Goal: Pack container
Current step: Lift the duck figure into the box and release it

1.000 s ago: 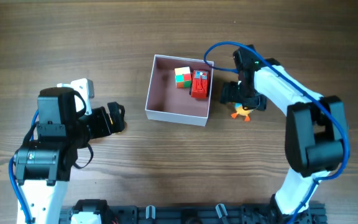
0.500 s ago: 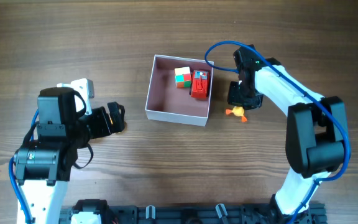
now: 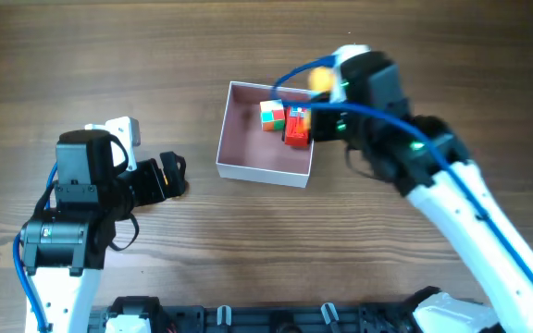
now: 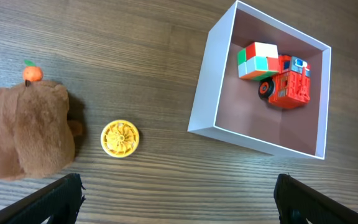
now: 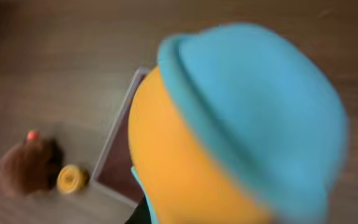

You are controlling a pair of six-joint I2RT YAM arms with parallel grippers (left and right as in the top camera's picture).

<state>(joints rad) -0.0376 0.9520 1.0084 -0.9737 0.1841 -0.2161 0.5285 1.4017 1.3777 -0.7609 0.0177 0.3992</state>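
The container is a shallow white-walled box with a pink floor, at mid-table. It holds a coloured cube and a red toy truck. My right gripper is raised above the container's far right corner, shut on an orange toy with a blue cap. That toy fills the right wrist view and hides the fingers. My left gripper stands wide open over a brown plush toy and a yellow disc, left of the container, with nothing between its fingers.
A brown plush toy with a small orange top and a yellow disc lie on the wood left of the container. In the right wrist view they show again as the plush and the disc.
My right gripper closed on the orange toy that lay on the table right of the container, and lifted it up and back over the box's far right corner. The left arm stayed still.
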